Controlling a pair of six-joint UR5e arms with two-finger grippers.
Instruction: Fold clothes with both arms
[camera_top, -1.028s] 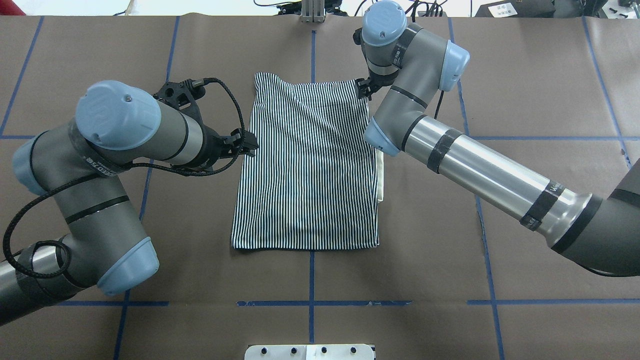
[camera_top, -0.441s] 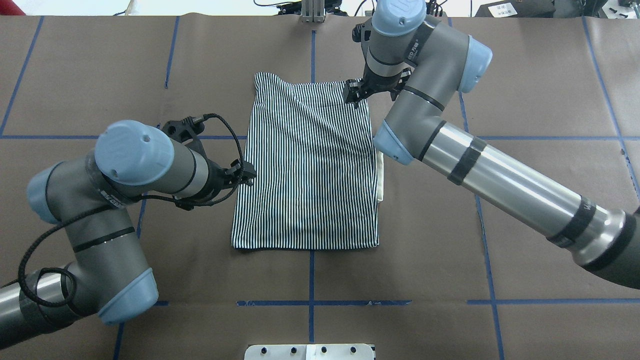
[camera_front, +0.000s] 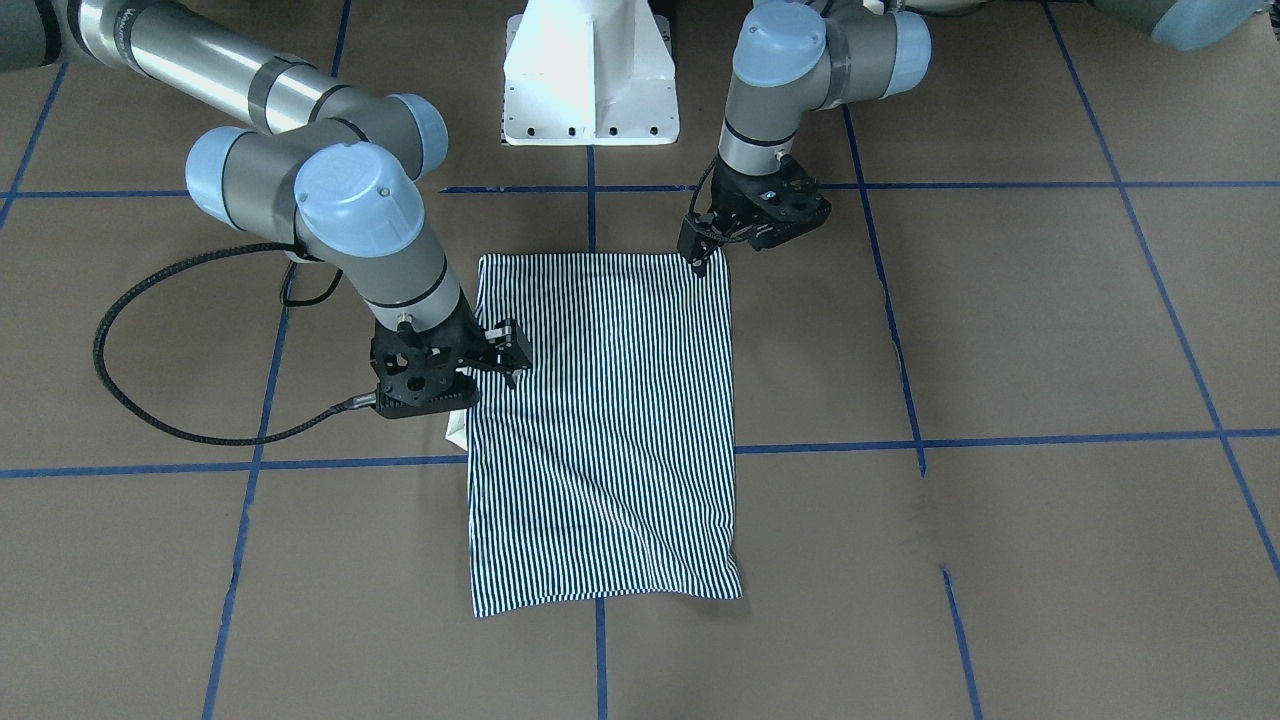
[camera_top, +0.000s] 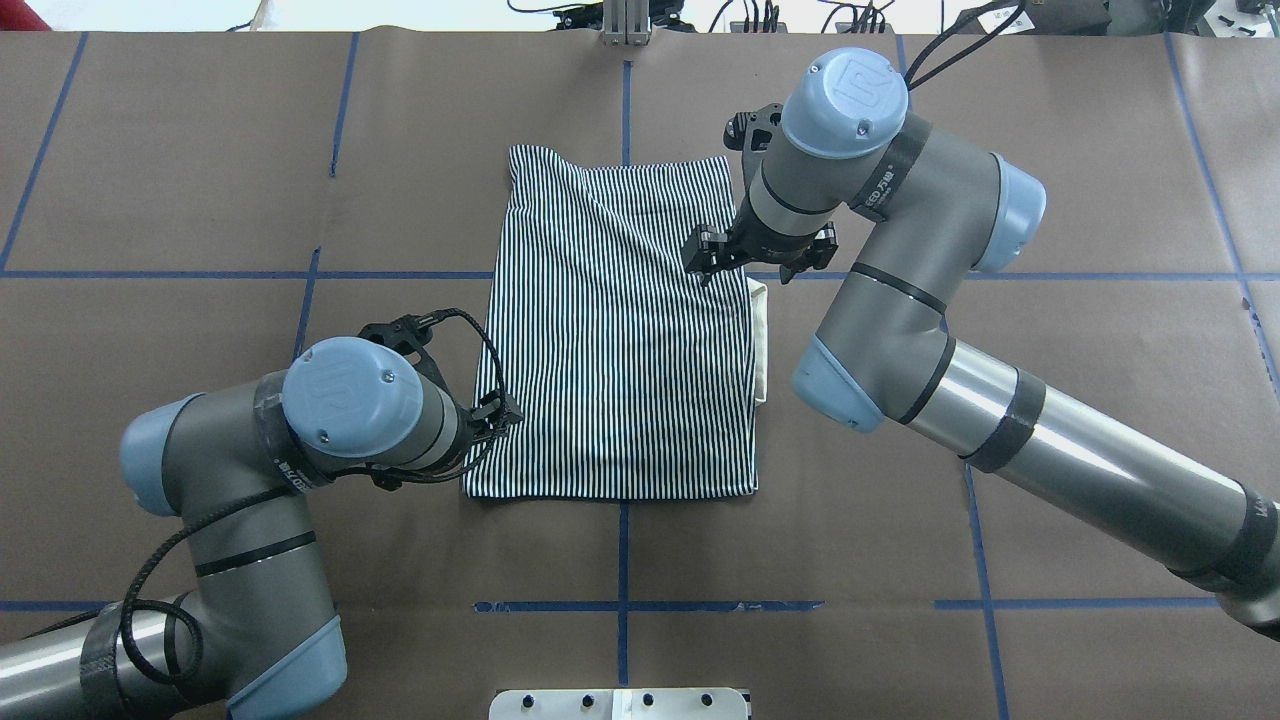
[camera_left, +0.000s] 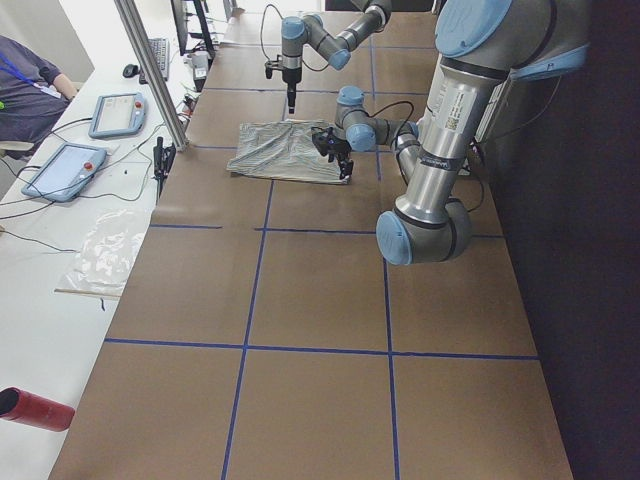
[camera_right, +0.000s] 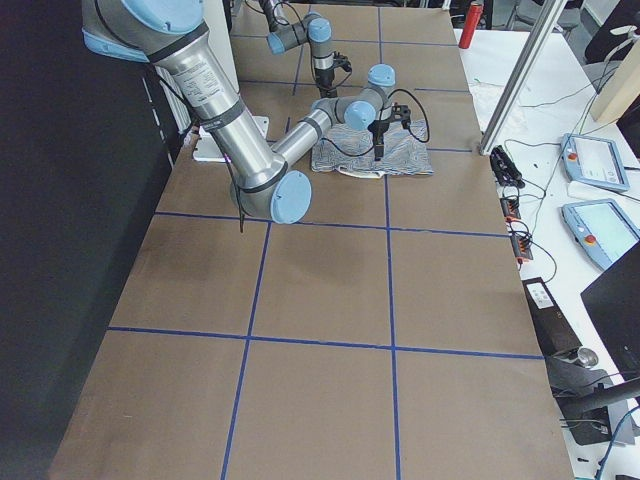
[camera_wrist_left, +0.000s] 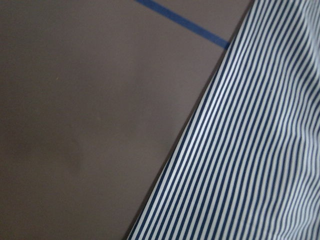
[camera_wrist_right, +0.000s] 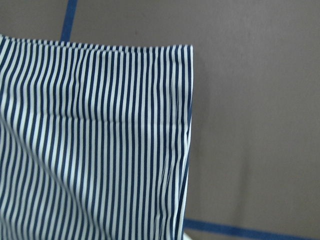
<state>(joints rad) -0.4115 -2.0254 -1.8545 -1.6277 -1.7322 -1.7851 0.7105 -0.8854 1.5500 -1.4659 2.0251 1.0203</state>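
Note:
The striped shirt (camera_top: 615, 330) lies flat on the brown table, folded into a tall rectangle, and also shows across the table (camera_front: 600, 420). A strip of cream collar (camera_top: 760, 340) pokes out along its right edge. My left gripper (camera_top: 503, 412) hovers at the shirt's left edge near the close corner (camera_front: 698, 258), fingers wide apart and empty. Over the right edge, about a third of the way from the far end, my right gripper (camera_top: 705, 258) is open (camera_front: 505, 355) and holds nothing. Both wrist views show only striped cloth and table.
Blue tape lines (camera_top: 622, 605) grid the brown table cover. The white pedestal base (camera_front: 590, 70) stands at the robot's side. A person sits at a side bench with tablets (camera_left: 65, 170). A red cylinder (camera_left: 35, 408) lies at that bench's end.
Both grippers have travelled toward the robot along the shirt's edges: the left down the left edge to the near corner, the right from the far right corner. The shirt has not moved.

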